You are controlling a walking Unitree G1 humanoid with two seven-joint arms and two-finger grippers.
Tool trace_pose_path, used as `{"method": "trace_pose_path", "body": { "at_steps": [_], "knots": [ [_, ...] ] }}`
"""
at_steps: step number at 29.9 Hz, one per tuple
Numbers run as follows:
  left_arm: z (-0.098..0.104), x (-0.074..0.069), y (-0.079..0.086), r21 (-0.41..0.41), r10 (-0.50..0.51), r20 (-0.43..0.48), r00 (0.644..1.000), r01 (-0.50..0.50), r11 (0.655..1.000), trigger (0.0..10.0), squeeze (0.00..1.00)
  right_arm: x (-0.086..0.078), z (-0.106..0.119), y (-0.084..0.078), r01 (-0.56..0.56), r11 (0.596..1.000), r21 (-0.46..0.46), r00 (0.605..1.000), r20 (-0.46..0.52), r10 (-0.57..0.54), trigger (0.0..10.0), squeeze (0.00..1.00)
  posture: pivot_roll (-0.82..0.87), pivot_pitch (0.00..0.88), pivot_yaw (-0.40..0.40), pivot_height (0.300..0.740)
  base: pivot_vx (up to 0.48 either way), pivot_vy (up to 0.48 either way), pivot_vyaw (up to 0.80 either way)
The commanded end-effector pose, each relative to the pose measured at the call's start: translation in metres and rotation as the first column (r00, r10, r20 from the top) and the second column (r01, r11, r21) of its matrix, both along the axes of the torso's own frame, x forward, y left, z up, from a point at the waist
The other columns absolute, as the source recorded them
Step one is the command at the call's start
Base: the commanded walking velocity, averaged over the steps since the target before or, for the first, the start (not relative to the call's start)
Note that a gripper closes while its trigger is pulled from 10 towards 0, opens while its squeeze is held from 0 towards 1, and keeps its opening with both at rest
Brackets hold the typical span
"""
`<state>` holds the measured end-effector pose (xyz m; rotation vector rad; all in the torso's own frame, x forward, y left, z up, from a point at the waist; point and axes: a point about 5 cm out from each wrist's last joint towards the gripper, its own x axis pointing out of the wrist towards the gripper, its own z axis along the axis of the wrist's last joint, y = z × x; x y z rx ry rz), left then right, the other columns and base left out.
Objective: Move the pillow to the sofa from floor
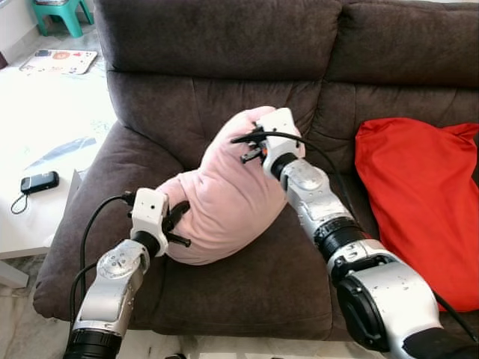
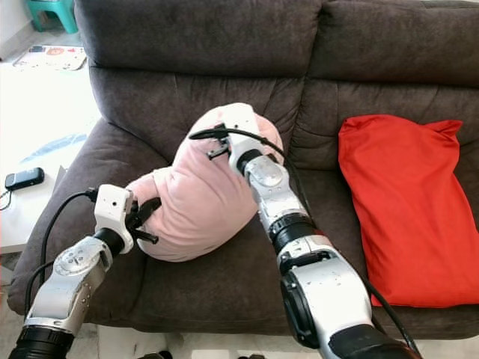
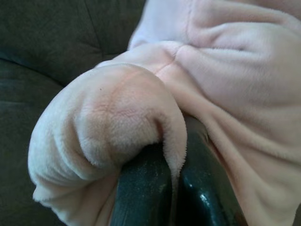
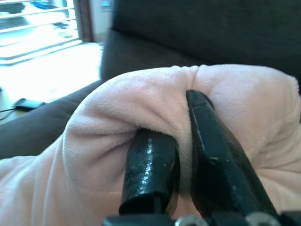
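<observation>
The pink pillow (image 1: 224,198) is already up on the seat of the dark sofa (image 1: 224,45), leaning toward the backrest, so the carrying looks done and the step in hand is the set-down

The left tool (image 1: 177,224) grips the pillow's lower end, close to the front of the seat cushion. In its wrist view the two black fingers (image 3: 146,188) are closed almost together with a fold of plush pinched between them. The right tool (image 1: 253,148) holds the pillow's upper end, just in front of the backrest; its fingers (image 4: 150,169) are likewise clamped tight on a ridge of fabric, with the pink cloth bulging around them

Beyond the right tool, further along the sofa, lies a red cushion (image 1: 419,194), well apart from the pillow. Off to the far side of the left tool a white desk (image 1: 37,217) carries a small dark phone (image 1: 39,182)

Judging from this, the next move calls for both tools to keep their grip and shift the pillow more upright against the backrest before letting go. The pillow seems to have enough seat under it to stay put once freed, though the lower end sits near the cushion's front, so the left tool should pull away gently
</observation>
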<state>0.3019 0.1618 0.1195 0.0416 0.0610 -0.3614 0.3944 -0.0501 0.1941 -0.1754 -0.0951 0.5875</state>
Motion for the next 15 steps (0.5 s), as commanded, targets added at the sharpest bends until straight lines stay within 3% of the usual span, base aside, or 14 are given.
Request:
{"method": "trace_pose_path", "body": {
  "at_steps": [1, 4, 9, 15],
  "knots": [
    [0.026, 0.000, -0.024, -0.034, -0.112, 0.109, 0.988, 0.116, 0.993, 10.0, 0.00, -0.009, 0.014, 0.036, -0.178, 0.983, -0.044, 0.982, 0.058, 0.181, 10.0, 0.00, 0.11, 0.112, -0.081, 0.740, 0.000, 0.000, 0.00],
    [0.028, -0.004, -0.032, -0.029, -0.189, 0.098, 0.977, 0.192, 0.981, 10.0, 0.00, -0.013, 0.019, 0.047, -0.244, 0.969, -0.041, 0.968, 0.057, 0.246, 10.0, 0.00, 0.11, 0.112, -0.082, 0.740, 0.000, 0.000, 0.00],
    [0.040, -0.006, -0.036, -0.044, -0.221, 0.128, 0.967, 0.228, 0.973, 10.0, 0.00, -0.017, 0.030, 0.061, -0.322, 0.946, -0.041, 0.942, 0.089, 0.324, 10.0, 0.00, 0.12, 0.112, -0.086, 0.740, 0.000, 0.000, 0.00],
    [0.054, -0.007, -0.039, -0.061, -0.247, 0.155, 0.957, 0.258, 0.964, 10.0, 0.00, -0.017, 0.036, 0.065, -0.334, 0.942, -0.030, 0.937, 0.093, 0.336, 10.0, 0.00, 0.12, 0.110, -0.085, 0.740, 0.000, 0.000, 0.00]
  ]
}}
